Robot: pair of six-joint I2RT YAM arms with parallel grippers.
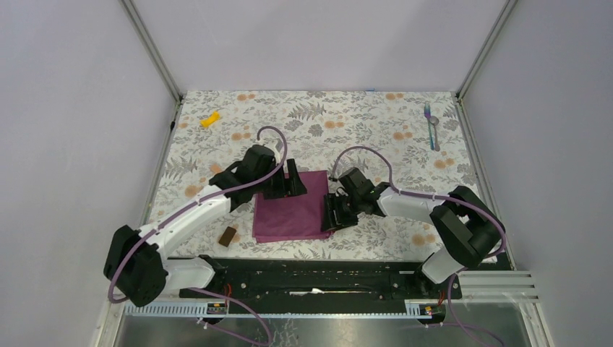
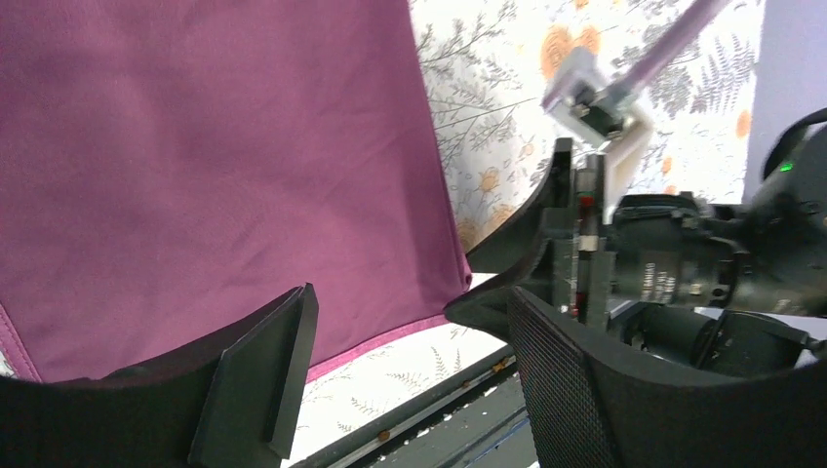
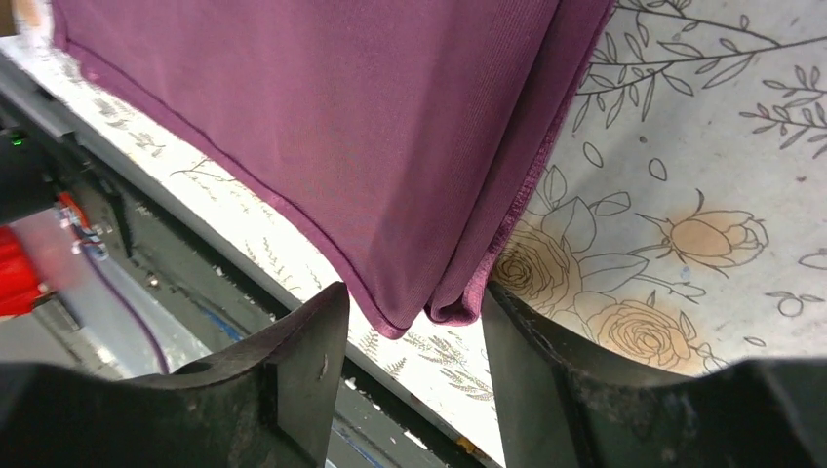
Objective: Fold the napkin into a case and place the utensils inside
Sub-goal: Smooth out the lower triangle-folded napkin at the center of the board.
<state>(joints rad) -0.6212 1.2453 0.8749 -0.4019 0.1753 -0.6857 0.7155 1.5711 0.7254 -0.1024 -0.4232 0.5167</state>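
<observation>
The plum-magenta napkin (image 1: pixel 290 210) lies folded as a rough square at the middle of the floral table; it is not a slim case. My left gripper (image 1: pixel 295 184) is open at the napkin's far edge, with cloth (image 2: pixel 215 166) under its left finger (image 2: pixel 258 375). My right gripper (image 1: pixel 334 213) is open at the napkin's right edge. In the right wrist view the folded near corner (image 3: pixel 453 302) hangs between the two fingers of the right gripper (image 3: pixel 414 341), unpinched. The fork and spoon (image 1: pixel 431 127) lie side by side at the far right, away from both grippers.
A small yellow piece (image 1: pixel 209 119) lies at the far left. A small brown block (image 1: pixel 228 236) lies left of the napkin near the front. The black base rail (image 1: pixel 325 278) runs along the near edge. The right arm's wrist (image 2: pixel 683 273) is close beside my left gripper.
</observation>
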